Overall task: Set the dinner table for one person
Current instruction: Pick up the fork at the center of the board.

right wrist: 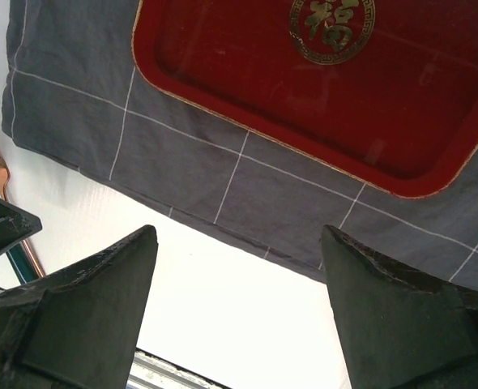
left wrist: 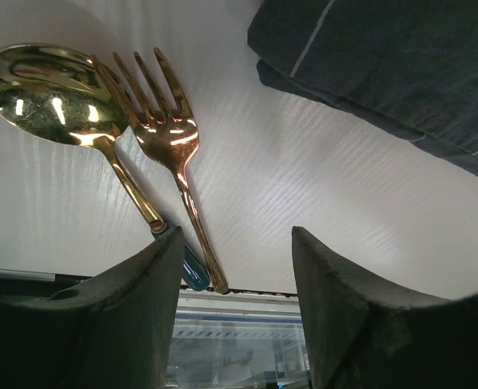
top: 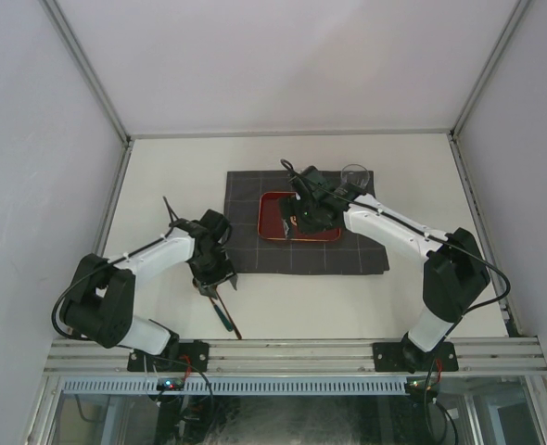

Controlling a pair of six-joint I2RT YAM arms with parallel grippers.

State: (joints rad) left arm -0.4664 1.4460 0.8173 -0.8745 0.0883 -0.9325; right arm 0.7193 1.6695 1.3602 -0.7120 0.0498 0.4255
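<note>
Apparently partway through setting a place for one on the large off-white rectangular tabletop (left wrist: 320,186), which stretches beneath and around both hands. Directly under the right hand (right wrist: 239,235), wide open and holding nothing: a dark grey checked cloth (right wrist: 182,162) spread flat, with a red rectangular tray (right wrist: 247,73) bearing a gold emblem resting on it. Just beyond that hand, at the cloth's far corner: a clear drinking glass (top: 353,173). Ahead of the left hand (left wrist: 237,243), half open and closing, still empty: a polished gold spoon (left wrist: 40,93) and a rose-gold fork (left wrist: 168,130), heads touching, handles converging, on bare tabletop beside the cloth. Seemingly left to do: placing the cutlery beside the tray. No plate in sight.
</note>
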